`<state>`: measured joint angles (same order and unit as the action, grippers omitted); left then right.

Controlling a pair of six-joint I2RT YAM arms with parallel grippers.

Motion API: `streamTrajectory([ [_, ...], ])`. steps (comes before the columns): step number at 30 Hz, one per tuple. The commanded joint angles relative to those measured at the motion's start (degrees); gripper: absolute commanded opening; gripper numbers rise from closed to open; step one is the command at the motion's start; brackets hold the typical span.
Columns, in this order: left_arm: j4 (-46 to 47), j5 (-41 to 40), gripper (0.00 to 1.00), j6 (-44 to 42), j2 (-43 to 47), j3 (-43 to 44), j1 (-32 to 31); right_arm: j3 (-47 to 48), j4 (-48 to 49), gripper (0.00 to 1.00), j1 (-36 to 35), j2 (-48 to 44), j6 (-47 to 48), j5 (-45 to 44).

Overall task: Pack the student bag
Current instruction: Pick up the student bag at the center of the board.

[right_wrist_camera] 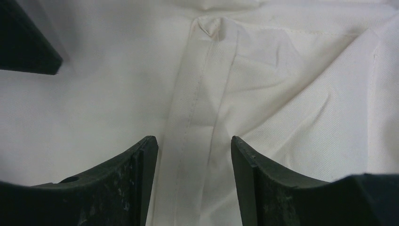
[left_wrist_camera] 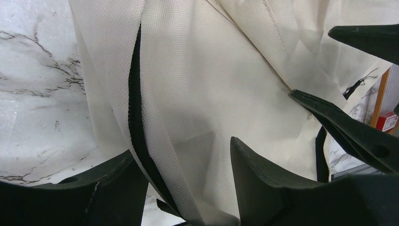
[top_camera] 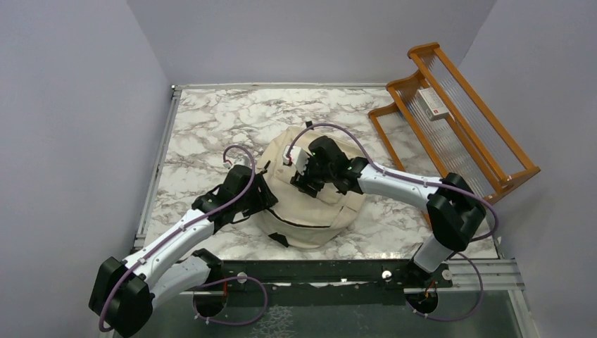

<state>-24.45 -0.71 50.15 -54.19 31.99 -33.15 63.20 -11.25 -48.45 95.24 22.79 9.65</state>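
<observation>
The student bag (top_camera: 313,211), a cream fabric backpack with black zippers, lies in the middle of the marble table. My left gripper (top_camera: 269,195) is at the bag's left edge. In the left wrist view it (left_wrist_camera: 181,148) is open, with a fold of the bag's fabric (left_wrist_camera: 202,94) and a black zipper edge (left_wrist_camera: 135,113) running between its fingers. My right gripper (top_camera: 305,179) is down on the bag's top. In the right wrist view it (right_wrist_camera: 194,141) is open, straddling a stitched seam (right_wrist_camera: 197,103) of cream fabric. The bag's inside is hidden.
A wooden rack (top_camera: 461,127) stands at the back right with a small white and red box (top_camera: 433,104) on it; the box also shows in the left wrist view (left_wrist_camera: 387,120). Bare marble table (top_camera: 211,120) lies left and behind. Grey walls enclose the table.
</observation>
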Motion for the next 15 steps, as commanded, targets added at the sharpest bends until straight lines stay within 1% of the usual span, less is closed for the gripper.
streamTrajectory([
  [1,2.4,0.5,0.62,-0.4,-0.1,-0.5,-0.3,-0.5,-0.7,0.63,-0.2,-2.5,0.4,4.6],
  [6,2.4,0.4,0.64,-0.5,0.1,-0.8,-0.3,1.2,-3.7,0.63,-0.2,1.2,1.7,-0.2],
  [10,2.5,0.3,0.61,-0.6,0.6,-1.0,-0.3,2.0,-5.4,0.63,-0.2,4.3,2.4,-3.0],
  [13,2.6,0.3,0.53,-0.6,1.2,-0.6,-0.3,2.0,-4.7,0.62,-0.2,5.0,1.1,-5.3],
  [14,2.7,0.4,0.47,-0.6,1.2,-0.4,-0.3,2.1,-4.4,0.59,-0.2,4.8,0.2,-6.1],
  [15,2.9,0.6,0.41,-0.9,1.3,-0.2,-0.3,2.1,-3.9,0.52,-0.2,4.7,-0.6,-6.7],
])
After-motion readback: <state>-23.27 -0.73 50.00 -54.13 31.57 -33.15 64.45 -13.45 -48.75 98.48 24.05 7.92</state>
